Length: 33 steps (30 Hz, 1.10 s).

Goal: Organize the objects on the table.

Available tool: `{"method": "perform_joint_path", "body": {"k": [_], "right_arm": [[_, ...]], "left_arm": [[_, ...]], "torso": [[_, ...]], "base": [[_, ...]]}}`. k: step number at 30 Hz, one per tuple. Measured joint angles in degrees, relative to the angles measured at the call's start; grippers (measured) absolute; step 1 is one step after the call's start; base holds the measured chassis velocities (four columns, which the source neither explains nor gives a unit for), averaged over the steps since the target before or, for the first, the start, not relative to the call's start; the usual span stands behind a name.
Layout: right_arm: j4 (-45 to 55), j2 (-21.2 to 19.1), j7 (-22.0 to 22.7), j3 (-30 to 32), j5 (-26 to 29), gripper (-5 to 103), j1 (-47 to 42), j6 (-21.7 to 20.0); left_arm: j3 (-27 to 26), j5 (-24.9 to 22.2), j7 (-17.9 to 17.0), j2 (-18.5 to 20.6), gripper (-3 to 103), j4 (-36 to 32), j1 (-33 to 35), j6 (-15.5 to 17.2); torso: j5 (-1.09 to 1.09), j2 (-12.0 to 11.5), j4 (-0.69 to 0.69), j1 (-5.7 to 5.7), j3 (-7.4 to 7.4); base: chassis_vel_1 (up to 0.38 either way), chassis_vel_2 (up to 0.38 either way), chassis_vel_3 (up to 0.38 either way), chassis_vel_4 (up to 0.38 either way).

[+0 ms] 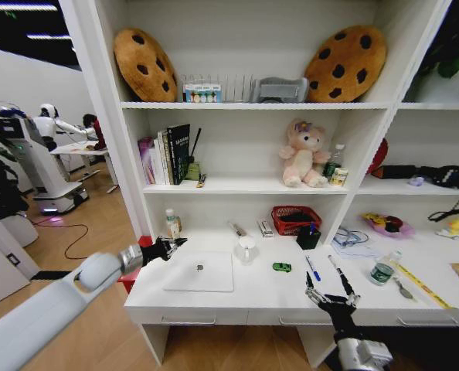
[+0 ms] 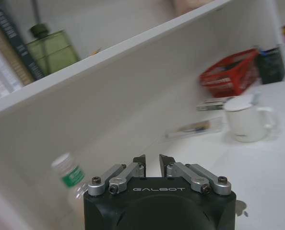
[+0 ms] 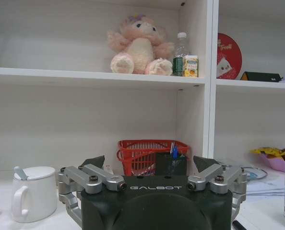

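A slim silver laptop point(image 1: 200, 271) lies shut on the left half of the white table point(image 1: 260, 292). A tiny green object point(image 1: 282, 267) sits right of it, then a blue pen point(image 1: 312, 268) and a black pen point(image 1: 339, 277). My left gripper point(image 1: 166, 249) hovers over the table's left end, just beyond the laptop's back left corner; in the left wrist view the left gripper point(image 2: 152, 162) has its fingers almost together with nothing between them. My right gripper point(image 1: 332, 297) stands open and empty at the front edge, just short of the black pen, and is seen wide apart as the right gripper point(image 3: 149, 165).
A white mug point(image 1: 246, 249), a red basket point(image 1: 295, 219) and a black pen holder point(image 1: 308, 236) stand toward the back. A small bottle point(image 1: 171, 222) stands at the back left, another bottle point(image 1: 384, 268) and a yellow tape measure point(image 1: 419, 284) at the right. Shelves rise behind.
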Motion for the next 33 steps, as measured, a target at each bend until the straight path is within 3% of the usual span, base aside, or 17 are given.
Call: {"method": "perform_joint_path", "body": {"k": [1,2,3,4,5,8,9,10,11,13,17,19,20,22,26,30,33], "right_arm": [[0.42,0.03,0.27,0.16,0.48,100,-0.44,-0.40],[1.21,-0.17,0.80,0.32,2.00,100,-0.83,-1.73],[1.21,-0.17,0.80,0.32,2.00,100,-0.83,-1.73],[1.73,-1.04,1.08,0.32,4.07,100,-0.72,-3.20],[1.80,-2.06,0.97,0.33,5.70,100,-0.32,-4.03],[1.75,-2.84,0.68,0.36,6.64,100,0.00,-4.39],[1.40,-4.17,0.37,0.51,8.58,100,0.52,-4.81],[1.24,-5.09,0.25,0.55,10.03,100,0.80,-5.17],[1.24,-5.09,0.25,0.55,10.03,100,0.80,-5.17],[1.24,-6.33,-1.07,0.51,11.75,100,1.04,-5.27],[1.32,-6.88,-2.79,0.29,11.99,100,1.05,-5.27],[1.37,-7.19,-4.77,-0.44,11.76,100,1.08,-4.96],[1.37,-7.19,-4.77,-0.44,11.76,100,1.08,-4.96],[1.57,-7.29,-6.14,-0.91,11.08,100,1.01,-4.39],[1.78,-7.15,-6.50,-1.11,9.61,100,0.80,-3.48],[1.85,-5.83,-5.94,-1.52,7.68,100,0.09,-2.39],[2.06,-5.09,-5.86,-1.67,6.95,100,-0.73,-1.96]], "left_arm": [[-0.21,-1.31,-3.66,-0.95,20,-0.52,0.59,1.39],[-1.54,-4.15,-10.01,-3.02,31,-1.71,1.79,3.49],[-1.54,-4.15,-10.01,-3.02,31,-1.71,1.79,3.49],[-4.47,-6.70,-14.89,-5.26,31,-3.11,3.91,5.04],[-7.91,-8.27,-17.74,-7.20,42,-4.38,6.42,6.28],[-10.52,-8.75,-19.25,-8.50,42,-5.30,8.66,7.31],[-15.53,-8.11,-20.54,-10.70,54,-6.63,13.51,8.79],[-19.75,-6.80,-20.56,-12.66,59,-7.89,18.00,9.10],[-19.75,-6.80,-20.56,-12.66,59,-7.89,18.00,9.10],[-27.74,-4.24,-19.72,-17.05,70,-11.25,26.51,9.34],[-33.01,-2.16,-18.75,-21.05,76,-14.87,32.07,9.08],[-37.83,1.11,-17.72,-26.34,92,-20.49,38.86,8.24],[-37.83,1.11,-17.72,-26.34,92,-20.49,38.86,8.24],[-39.93,3.05,-16.73,-30.64,99,-24.88,44.78,7.38],[-40.12,5.87,-14.87,-34.61,100,-27.65,49.39,6.35],[-37.92,9.91,-12.95,-37.42,100,-27.90,50.98,4.66],[-37.09,10.37,-12.73,-38.35,100,-28.15,50.66,4.69]], "torso": [[-0.02,0.00,-0.01,0.00,0.00],[-0.02,0.01,-0.10,0.00,0.00],[-0.02,0.01,-0.10,0.00,0.00],[0.01,0.00,-0.10,0.00,0.00],[0.00,0.00,-0.08,0.01,0.00],[0.01,0.00,-0.05,0.01,0.00],[0.01,0.00,-0.01,0.02,0.00],[0.01,0.00,-0.03,0.02,0.00],[0.01,0.00,-0.03,0.02,0.00],[-0.01,0.00,-0.01,0.01,0.00],[0.00,0.00,-0.01,0.01,0.00],[0.01,0.00,-0.04,0.01,0.00],[0.01,0.00,-0.04,0.01,0.00],[0.01,0.00,-0.03,0.01,0.00],[0.01,0.00,-0.03,0.00,0.00],[0.00,0.00,-0.04,0.00,0.00],[-0.01,0.00,-0.05,0.00,0.00]], "base": [[0.000,0.000,0.000,0.000],[0.000,0.000,0.000,0.000],[0.000,0.000,0.000,0.000],[0.000,0.000,0.000,0.000],[0.000,0.000,0.000,0.000],[0.000,0.000,0.000,0.000],[0.000,0.000,0.000,0.000],[0.000,0.000,0.000,0.000],[0.000,0.000,0.000,0.000],[0.000,0.000,0.000,0.000],[0.000,0.000,0.000,0.000],[0.000,0.000,0.000,0.000],[0.000,0.000,0.000,0.000],[0.000,0.000,0.000,0.000],[0.000,0.000,0.000,0.000],[0.000,0.000,0.000,0.000],[0.000,0.000,0.000,0.000]]}}
